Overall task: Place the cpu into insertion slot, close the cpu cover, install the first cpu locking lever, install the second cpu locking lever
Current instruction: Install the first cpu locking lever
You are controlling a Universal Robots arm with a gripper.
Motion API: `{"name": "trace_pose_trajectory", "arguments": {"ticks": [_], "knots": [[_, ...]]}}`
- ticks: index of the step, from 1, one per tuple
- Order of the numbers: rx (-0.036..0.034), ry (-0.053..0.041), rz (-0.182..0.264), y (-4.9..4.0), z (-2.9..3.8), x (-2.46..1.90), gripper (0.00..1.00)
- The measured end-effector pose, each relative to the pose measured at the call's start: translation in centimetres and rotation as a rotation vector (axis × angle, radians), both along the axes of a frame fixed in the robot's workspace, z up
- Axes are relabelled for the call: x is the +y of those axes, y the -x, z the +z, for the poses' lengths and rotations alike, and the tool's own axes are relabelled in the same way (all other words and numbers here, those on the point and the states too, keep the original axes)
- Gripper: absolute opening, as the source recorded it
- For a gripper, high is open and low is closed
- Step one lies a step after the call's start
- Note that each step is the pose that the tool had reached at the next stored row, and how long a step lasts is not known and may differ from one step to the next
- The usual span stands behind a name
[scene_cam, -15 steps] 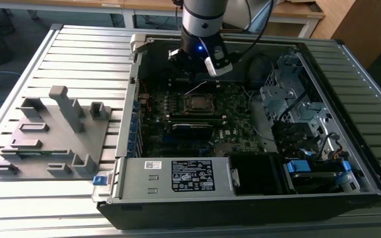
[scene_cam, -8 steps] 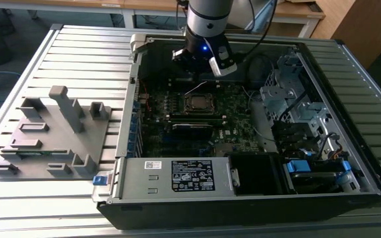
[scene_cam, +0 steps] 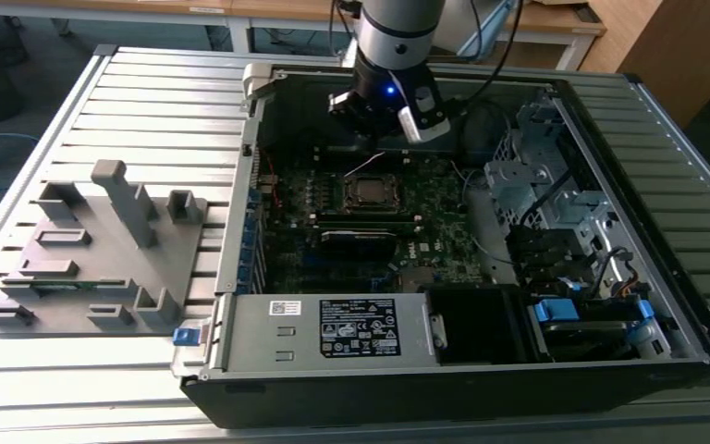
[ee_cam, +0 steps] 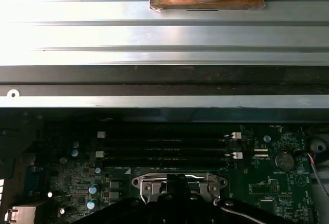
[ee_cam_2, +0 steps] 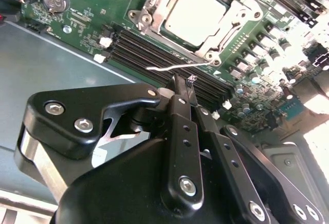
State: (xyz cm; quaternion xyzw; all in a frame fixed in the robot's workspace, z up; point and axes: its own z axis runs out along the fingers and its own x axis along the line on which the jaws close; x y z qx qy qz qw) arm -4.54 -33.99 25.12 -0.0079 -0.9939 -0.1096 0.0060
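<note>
The arm's black linkage gripper [ee_cam_2: 183,86] is hovering low inside the open black computer case [scene_cam: 454,400]. Its two fingers are drawn together with nothing visibly pinched between them. That narrow, closed tip is probably suiting the work, since a fine lever is easier to nudge with one point than to pinch.

Just beyond the fingertips, a thin silver wire locking lever [ee_cam_2: 164,68] is sticking out free over the long black memory slots [ee_cam_2: 146,48], not tucked under any catch. I cannot tell whether the tips are touching it or sitting just beside it.

Farther ahead of the gripper, the small flat square cpu with its dull silver-grey top [ee_cam_2: 195,13] is lying seated in the square dark insertion slot with the thin metal rim [ee_cam_2: 139,15], on the green motherboard [ee_cam_2: 77,23]. The thin silver-grey metal cpu cover [ee_cam_2: 154,5] is lying flat around the chip, framing it through its cut-out middle, so placing and closing are looking done. With this lever loose, the cover is probably not yet being clamped on that side.
</note>
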Motion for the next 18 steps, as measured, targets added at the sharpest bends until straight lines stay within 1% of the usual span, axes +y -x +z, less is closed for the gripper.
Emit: {"name": "trace_pose_trajectory", "arguments": {"ticks": [8, 18], "knots": [[0.0000, 0.0000, 0.000, -0.76, 0.00, 0.00, 0.10], [0.0000, 0.0000, 0.000, -0.84, -0.12, 0.00, 0.10]]}}
